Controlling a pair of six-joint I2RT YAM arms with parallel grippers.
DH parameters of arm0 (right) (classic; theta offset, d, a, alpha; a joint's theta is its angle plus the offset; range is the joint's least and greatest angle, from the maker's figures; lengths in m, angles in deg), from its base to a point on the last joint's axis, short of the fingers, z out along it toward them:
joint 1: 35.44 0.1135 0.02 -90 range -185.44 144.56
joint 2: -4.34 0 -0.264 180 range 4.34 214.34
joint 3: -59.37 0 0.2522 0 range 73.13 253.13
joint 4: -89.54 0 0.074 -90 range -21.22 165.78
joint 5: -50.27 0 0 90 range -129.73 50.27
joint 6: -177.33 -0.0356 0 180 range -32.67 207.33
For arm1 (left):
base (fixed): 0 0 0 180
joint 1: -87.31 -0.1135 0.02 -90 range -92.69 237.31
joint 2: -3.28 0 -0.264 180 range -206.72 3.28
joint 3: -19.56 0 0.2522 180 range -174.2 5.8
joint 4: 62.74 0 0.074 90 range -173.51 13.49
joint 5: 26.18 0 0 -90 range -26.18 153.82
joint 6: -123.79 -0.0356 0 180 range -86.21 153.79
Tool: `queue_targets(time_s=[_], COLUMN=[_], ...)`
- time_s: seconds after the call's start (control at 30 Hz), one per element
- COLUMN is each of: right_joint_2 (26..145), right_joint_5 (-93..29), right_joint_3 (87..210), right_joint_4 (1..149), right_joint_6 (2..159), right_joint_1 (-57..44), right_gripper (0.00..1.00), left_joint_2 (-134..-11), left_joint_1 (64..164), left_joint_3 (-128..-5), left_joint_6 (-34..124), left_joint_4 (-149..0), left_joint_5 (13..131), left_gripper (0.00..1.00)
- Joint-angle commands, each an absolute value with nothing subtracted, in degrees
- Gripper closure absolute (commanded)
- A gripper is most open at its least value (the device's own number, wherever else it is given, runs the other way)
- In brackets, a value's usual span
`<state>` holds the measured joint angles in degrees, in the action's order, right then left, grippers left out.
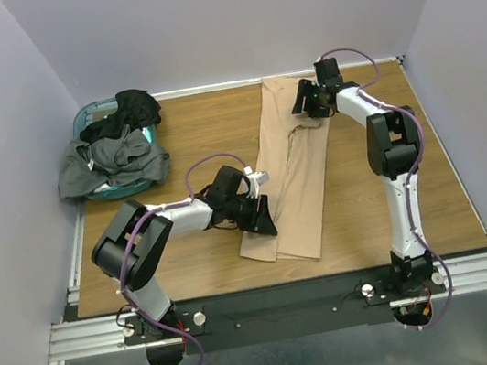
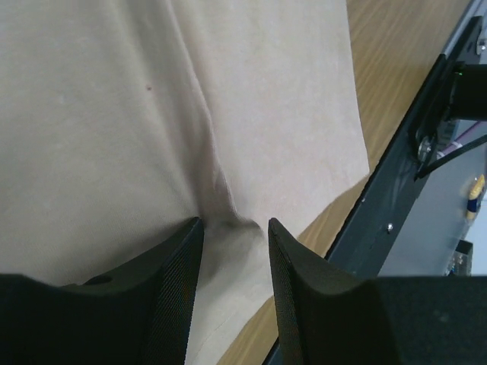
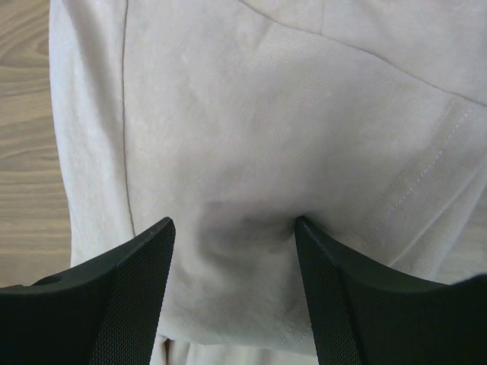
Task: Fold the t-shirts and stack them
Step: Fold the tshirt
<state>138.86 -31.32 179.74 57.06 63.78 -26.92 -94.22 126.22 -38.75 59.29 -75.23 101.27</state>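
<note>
- The tan t-shirt (image 1: 293, 170) lies on the counter (image 1: 191, 144) as a long narrow strip, running from the far edge towards the near edge.
- The left gripper (image 1: 259, 220) sits at the strip's near end, jaws moderately wide, tips down on the cloth, which puckers between them in the wrist view (image 2: 232, 222).
- The right gripper (image 1: 308, 103) sits at the far end, jaws wide, tips pressing the fabric (image 3: 233, 220).
- A dark grey t-shirt (image 1: 115, 161) and a black t-shirt (image 1: 126, 113) are heaped in the teal basket (image 1: 85, 115) at the far left.
</note>
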Motion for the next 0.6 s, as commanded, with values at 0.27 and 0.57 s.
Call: queue_targets(time_s=[0.27,0.57], right_joint_2=[150.86,140.78], right_joint_5=[-28.48,-28.91], right_joint_3=[188.79,189.06], right_joint_4=[51.96,51.7], right_joint_6=[64.91,67.73], right_joint_1=[-21.82,-21.55], right_gripper=[0.28,0.25], left_joint_2=[-100.87,-93.76], left_joint_1=[130.81,129.41], left_joint_3=[-44.64,-50.71], left_joint_6=[59.46,57.0], left_joint_4=[-79.66,-84.59], left_joint_5=[102.76,94.94], left_gripper=[0.51,0.51])
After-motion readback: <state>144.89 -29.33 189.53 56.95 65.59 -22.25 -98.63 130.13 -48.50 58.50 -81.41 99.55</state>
